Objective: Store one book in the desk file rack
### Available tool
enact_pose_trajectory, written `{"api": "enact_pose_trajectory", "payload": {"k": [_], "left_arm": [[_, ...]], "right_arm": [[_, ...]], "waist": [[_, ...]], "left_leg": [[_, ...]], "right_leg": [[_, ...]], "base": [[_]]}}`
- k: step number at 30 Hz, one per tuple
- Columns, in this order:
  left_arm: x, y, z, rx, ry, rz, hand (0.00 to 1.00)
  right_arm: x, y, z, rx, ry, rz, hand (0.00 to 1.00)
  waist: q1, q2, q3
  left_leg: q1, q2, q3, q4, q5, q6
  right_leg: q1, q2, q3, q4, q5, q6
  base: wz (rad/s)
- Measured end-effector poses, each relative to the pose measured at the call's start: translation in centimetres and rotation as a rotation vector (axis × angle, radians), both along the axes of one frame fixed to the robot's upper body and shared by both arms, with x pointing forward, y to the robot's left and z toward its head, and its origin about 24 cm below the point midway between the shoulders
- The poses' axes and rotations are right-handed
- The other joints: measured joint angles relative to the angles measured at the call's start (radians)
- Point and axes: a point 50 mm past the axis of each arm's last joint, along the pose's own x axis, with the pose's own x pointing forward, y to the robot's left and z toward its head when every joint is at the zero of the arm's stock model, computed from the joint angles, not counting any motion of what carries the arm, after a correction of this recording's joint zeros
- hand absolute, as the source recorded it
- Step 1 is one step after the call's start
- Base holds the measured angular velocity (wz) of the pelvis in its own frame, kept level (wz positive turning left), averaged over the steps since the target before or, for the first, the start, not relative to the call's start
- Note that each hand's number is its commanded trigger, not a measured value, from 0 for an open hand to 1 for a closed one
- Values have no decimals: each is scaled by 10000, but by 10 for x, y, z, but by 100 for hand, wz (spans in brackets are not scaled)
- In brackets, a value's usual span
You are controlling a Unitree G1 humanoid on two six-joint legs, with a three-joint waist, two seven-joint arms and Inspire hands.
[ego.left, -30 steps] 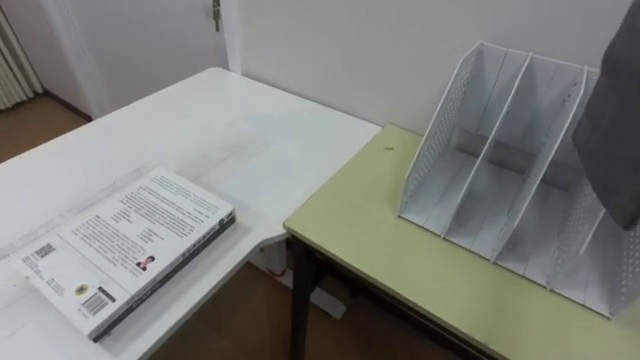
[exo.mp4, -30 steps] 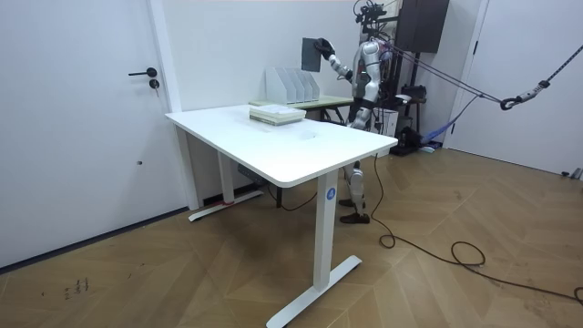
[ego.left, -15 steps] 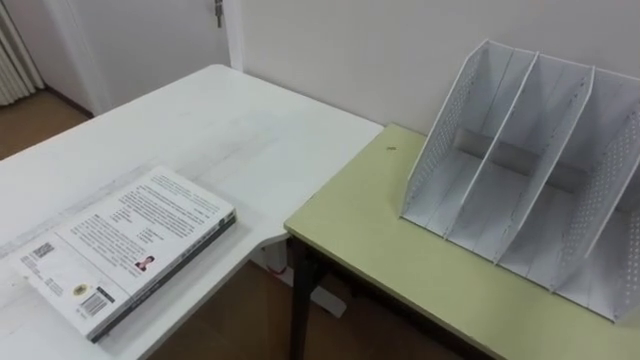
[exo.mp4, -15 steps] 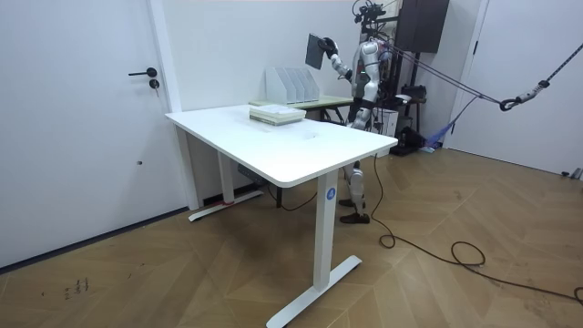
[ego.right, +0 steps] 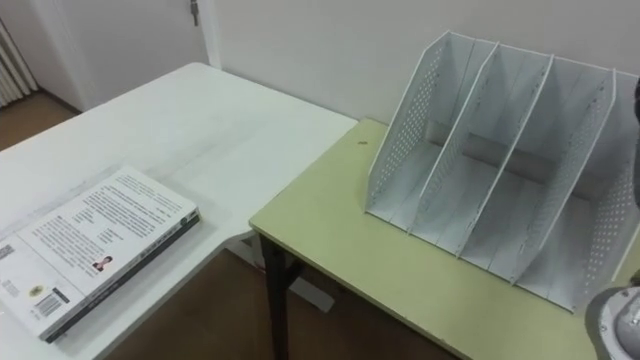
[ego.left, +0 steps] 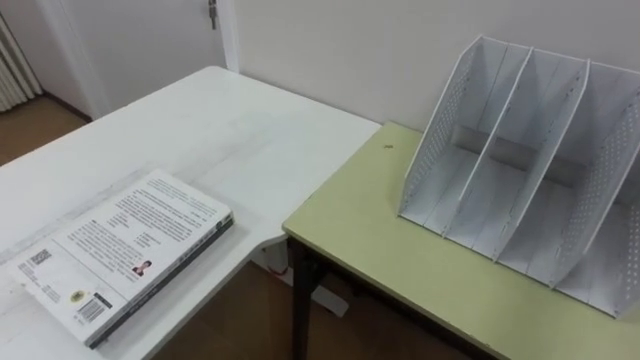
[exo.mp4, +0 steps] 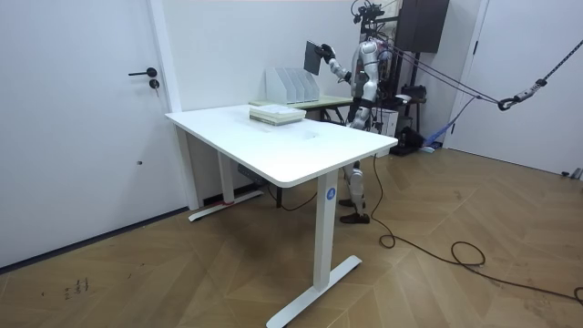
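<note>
My right hand (exo.mp4: 325, 64) grasps the book (exo.mp4: 313, 55) by its side edge. The room view shows it held upright in the air, higher than the rack (ego.left: 438, 130) and apart from it, though it is too small there for me to read the grip itself.

To do this step well, I'd turn the book so its cover runs parallel to the dividers. Then I'd bring it over one slot from the open near side and lower it edge-first. I wouldn't let go until its bottom rests on the slot floor. I'd go slowly, since the rack looks like light plastic and could slide or tip if a corner catches a divider.

The rack is white, with perforated side walls, thin plain dividers and four empty slots. Its walls rise towards the far side and slope down to a low near lip. It stands on the right of a smooth pale green table (ego.left: 400, 260), against the wall.

To the left is a matte white desk (ego.left: 200, 120). Another book (ego.left: 125, 250) lies flat on its near part, with a glossy printed white cover and a dark edge beneath.
</note>
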Motion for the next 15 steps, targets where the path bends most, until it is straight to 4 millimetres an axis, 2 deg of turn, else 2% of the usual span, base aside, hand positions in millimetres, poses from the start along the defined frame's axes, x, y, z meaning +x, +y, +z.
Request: {"api": "enact_pose_trajectory", "payload": {"k": [3,8,11,15], "left_arm": [[0,-1,0,0,8,19,0],[-2,0,0,8,13,120,0],[-3,2,0,39,19,223,0],[-3,4,1,83,13,233,0]], "right_arm": [[0,0,0,-44,42,74,100],[1,-3,7,-163,-107,111,100],[3,-5,11,-128,-230,44,100],[3,-4,11,-155,-230,83,100]], "waist": [[7,38,10],[-5,-20,-4],[-12,-107,-37],[6,-201,-43]], "left_leg": [[-4,-1,-3,-12,1,0],[-11,-6,-20,-21,2,-1],[-9,-5,-20,-21,3,-1],[-1,-7,-36,-14,3,-1]], "right_leg": [[-33,-2,-3,43,-25,-3],[-35,-11,-32,44,-45,-8],[-27,-9,-33,36,-45,-8],[2,-10,-37,10,-44,-8]], "base": [[0],[0],[0],[0]]}}
